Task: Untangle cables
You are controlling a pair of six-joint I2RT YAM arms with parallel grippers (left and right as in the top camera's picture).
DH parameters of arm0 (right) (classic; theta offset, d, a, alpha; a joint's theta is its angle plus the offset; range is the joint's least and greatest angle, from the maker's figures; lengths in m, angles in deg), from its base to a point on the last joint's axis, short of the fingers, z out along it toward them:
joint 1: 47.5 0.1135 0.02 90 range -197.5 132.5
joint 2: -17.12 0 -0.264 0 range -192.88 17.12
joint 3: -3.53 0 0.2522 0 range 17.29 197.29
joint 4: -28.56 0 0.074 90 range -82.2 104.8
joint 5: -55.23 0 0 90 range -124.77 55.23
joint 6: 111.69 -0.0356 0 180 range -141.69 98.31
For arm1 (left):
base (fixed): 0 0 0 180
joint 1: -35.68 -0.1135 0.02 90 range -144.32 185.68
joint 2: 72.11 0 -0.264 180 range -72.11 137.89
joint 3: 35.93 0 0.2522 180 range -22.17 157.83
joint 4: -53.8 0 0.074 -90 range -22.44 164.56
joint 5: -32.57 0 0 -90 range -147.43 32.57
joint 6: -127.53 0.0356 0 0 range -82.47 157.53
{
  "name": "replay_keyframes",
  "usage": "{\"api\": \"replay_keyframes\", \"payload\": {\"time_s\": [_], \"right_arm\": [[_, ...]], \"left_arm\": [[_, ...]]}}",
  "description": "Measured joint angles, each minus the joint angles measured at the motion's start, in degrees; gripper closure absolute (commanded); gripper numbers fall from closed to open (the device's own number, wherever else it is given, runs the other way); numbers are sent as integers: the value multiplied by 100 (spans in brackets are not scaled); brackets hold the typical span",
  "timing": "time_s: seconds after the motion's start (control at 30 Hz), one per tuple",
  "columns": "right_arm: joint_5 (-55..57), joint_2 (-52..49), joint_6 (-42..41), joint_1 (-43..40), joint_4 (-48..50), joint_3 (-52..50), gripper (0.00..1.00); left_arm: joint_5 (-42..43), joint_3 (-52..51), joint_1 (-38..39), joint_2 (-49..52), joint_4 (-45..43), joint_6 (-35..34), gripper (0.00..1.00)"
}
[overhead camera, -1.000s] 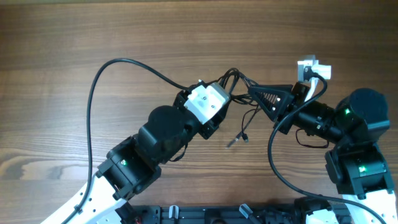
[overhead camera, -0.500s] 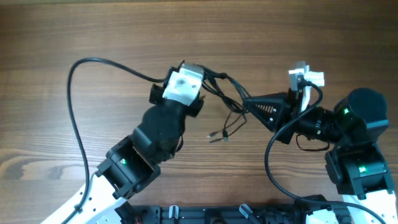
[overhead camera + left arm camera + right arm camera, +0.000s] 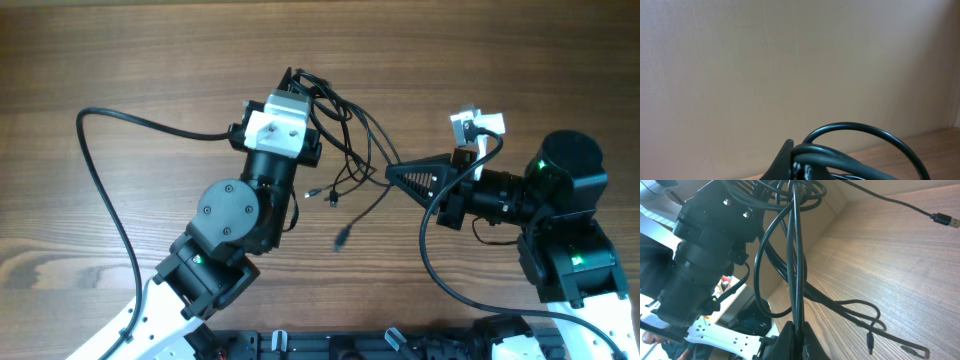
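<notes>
Grip was tight at both ends: the right claw [image 3: 392,173] clenched a few strands of the cables [image 3: 794,255], the left claw [image 3: 298,84] their bundle, all hung over the table [image 3: 100,40]. Light, limp wires; probably best pinched near a plug [image 3: 342,238].

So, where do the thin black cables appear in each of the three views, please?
Overhead: the cables are in the upper middle, stretched between the left gripper and the right gripper.
Left wrist: the cables form a loop at the bottom edge, right of centre.
Right wrist: the cables run up the centre, from the bottom edge to the top.
Shared landmark: the wooden table.
</notes>
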Motion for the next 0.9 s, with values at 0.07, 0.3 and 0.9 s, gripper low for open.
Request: {"api": "replay_keyframes", "payload": {"time_s": [0.07, 0.3, 0.9], "right_arm": [[114, 0, -28, 0, -15, 0, 50], [1456, -2, -90, 0, -37, 0, 0], [-1491, -4, 1163, 0, 796, 0, 0]], "left_arm": [[-4, 2, 0, 0, 72, 4, 96], [-826, 2, 376, 7, 1193, -841, 96], [-1106, 2, 1121, 505, 682, -2549, 96]]}}
